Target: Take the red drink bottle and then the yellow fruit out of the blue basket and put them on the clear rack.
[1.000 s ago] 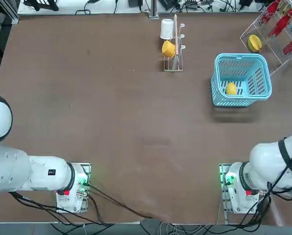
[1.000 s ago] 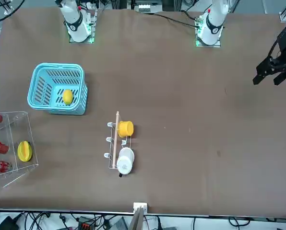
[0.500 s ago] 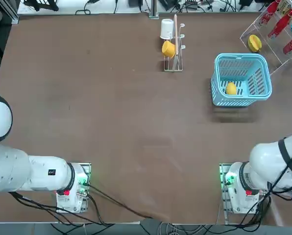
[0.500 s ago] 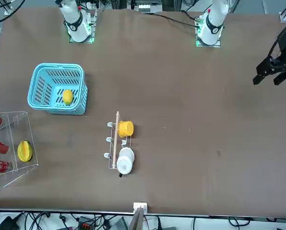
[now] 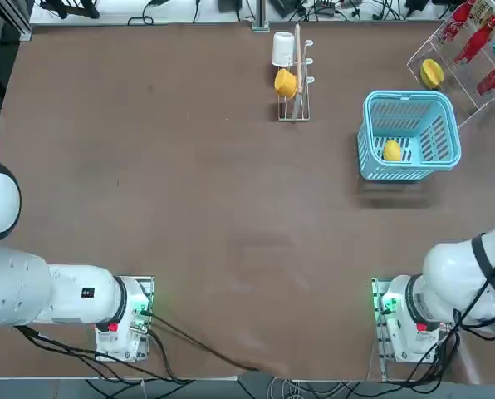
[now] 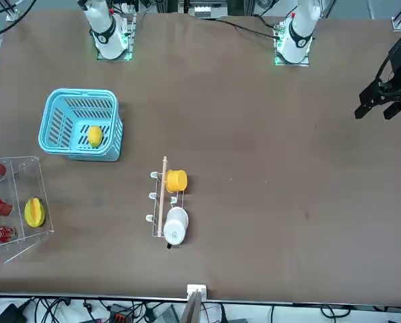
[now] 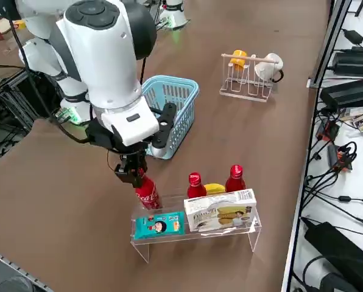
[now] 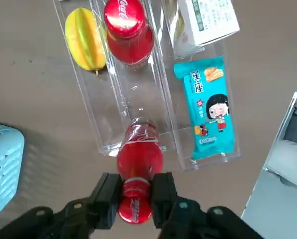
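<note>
Right gripper is clamped on my red drink bottle, lowering it at the clear rack's near edge; yellow fruit waits in the blue basket.

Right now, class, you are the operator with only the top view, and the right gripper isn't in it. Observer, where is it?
Observer: The right gripper hangs over one end of the clear rack, beside the blue basket.
Operator: Is it holding anything?
Observer: Yes, it is shut on the neck of the red drink bottle, base toward the rack.
Operator: Is that lane free?
Observer: Another red bottle lies farther along what looks like the same lane.
</note>
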